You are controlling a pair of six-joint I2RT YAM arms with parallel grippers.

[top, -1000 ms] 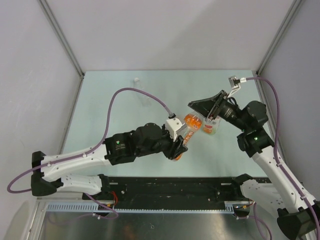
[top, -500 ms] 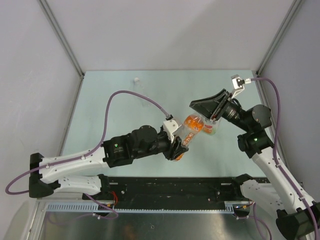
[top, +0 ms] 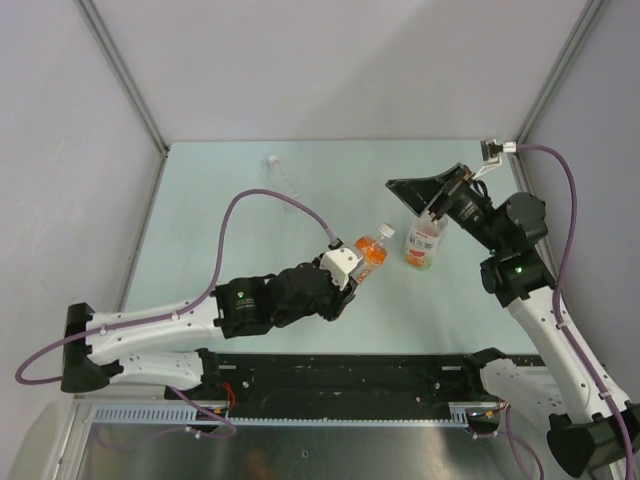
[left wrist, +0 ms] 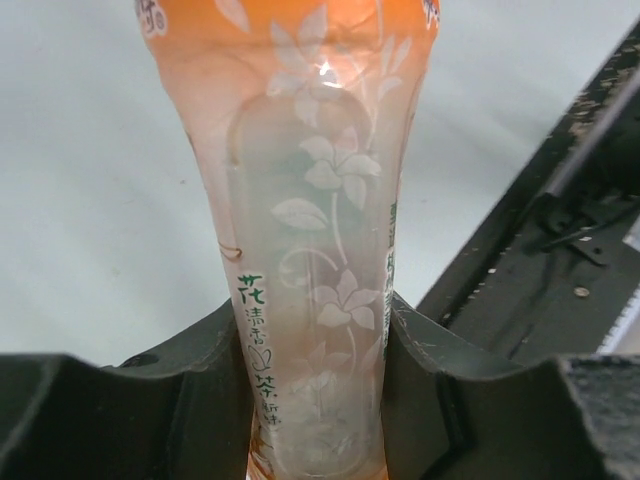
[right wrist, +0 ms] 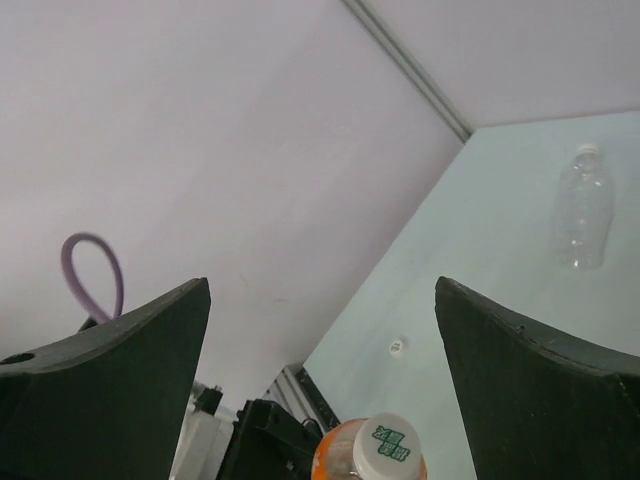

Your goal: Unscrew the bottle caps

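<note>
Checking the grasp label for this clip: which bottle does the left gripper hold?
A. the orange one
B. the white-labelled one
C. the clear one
A: in the left wrist view, the orange bottle is clamped in the left gripper.

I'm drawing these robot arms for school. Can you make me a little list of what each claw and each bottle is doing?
left gripper: shut on the orange plastic bottle
round white plastic cap: on the orange bottle's top
right gripper: open, holding nothing
plastic bottle with white label: on the pale green table, near the right gripper
clear plastic bottle: lying at the table's far side
</note>
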